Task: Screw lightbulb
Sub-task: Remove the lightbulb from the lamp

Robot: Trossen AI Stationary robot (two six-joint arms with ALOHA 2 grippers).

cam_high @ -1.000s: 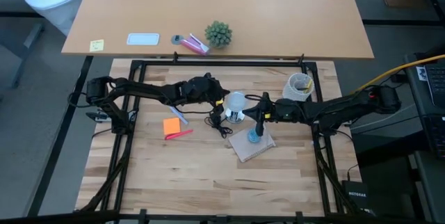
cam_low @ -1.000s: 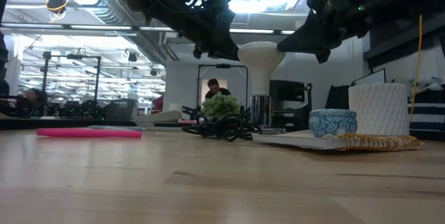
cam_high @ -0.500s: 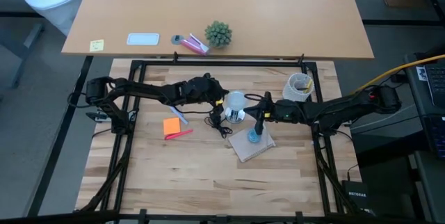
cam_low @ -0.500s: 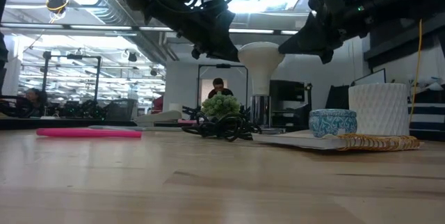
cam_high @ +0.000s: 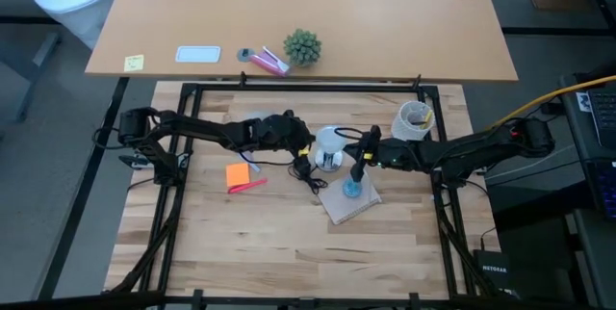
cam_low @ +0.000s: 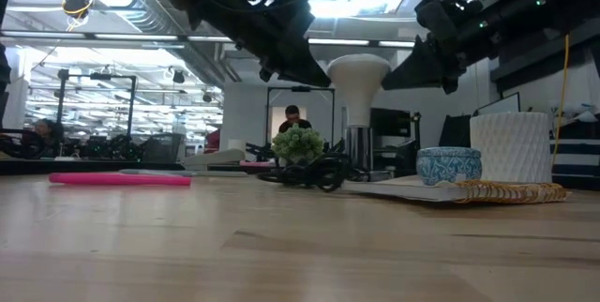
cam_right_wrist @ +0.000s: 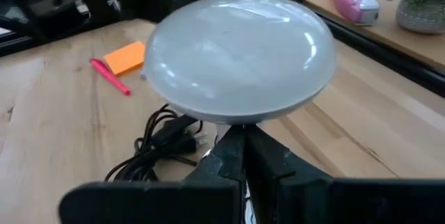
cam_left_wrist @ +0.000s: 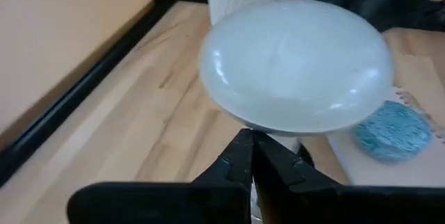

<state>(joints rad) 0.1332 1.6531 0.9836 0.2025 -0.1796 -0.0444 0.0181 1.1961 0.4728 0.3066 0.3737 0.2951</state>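
Observation:
The frosted white lightbulb (cam_low: pixel 359 72) stands upright, globe up, with its base in the shiny metal socket (cam_low: pixel 359 152) at the middle of the table; it also shows in the high view (cam_high: pixel 330 140). My left gripper (cam_high: pixel 308 142) is shut at the bulb's left side, its tips (cam_left_wrist: pixel 250 140) under the dome. My right gripper (cam_high: pixel 358 152) is shut at the bulb's right side, its tips (cam_right_wrist: pixel 240 135) also under the dome. A black cord (cam_high: pixel 306 170) lies coiled beside the socket. My left gripper has its shut fingertips (cam_left_wrist: pixel 243 147) at the bulb's tapering neck (cam_left_wrist: pixel 295 139), just under the dome, slanting down from the table's left; I cannot tell whether they touch it. My right gripper has its shut fingertips (cam_right_wrist: pixel 233 144) under the dome's rim (cam_right_wrist: pixel 236 118), slanting down from the table's right; I cannot tell whether they touch it.
A board (cam_high: pixel 348 202) with a small blue round blob (cam_high: pixel 352 191) lies just near of the bulb. A white textured cup (cam_high: pixel 416 117) stands at the far right. An orange pad (cam_high: pixel 239 175) and a pink pen (cam_high: pixel 248 186) lie to the left.
My left gripper has gone a little toward the table's right edge, and my right gripper has drawn back the same way. The bulb, its socket and the cord have slid a short way toward the right, the bulb staying upright.

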